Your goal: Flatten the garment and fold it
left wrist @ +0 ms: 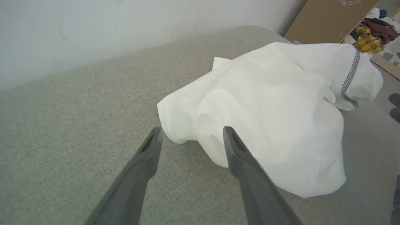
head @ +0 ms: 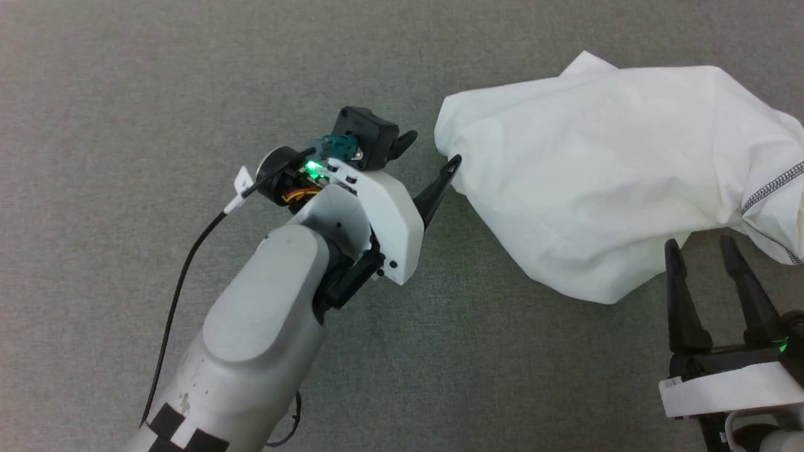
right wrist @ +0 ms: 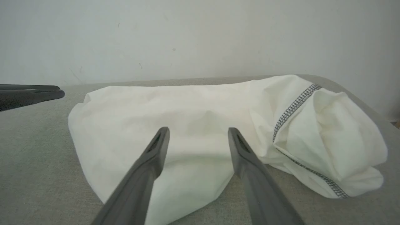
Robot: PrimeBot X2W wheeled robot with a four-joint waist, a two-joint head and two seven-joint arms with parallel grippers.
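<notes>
1 white T-shirt, lying bunched in a heap on the grey padded surface, right of centre, stitched hem curled at its right end. The left gripper is set just beside the heap's left edge, fingers apart, empty; the right gripper is set at its near edge, fingers apart, empty, seemingly so that 2 edges can be taken and spread.
</notes>
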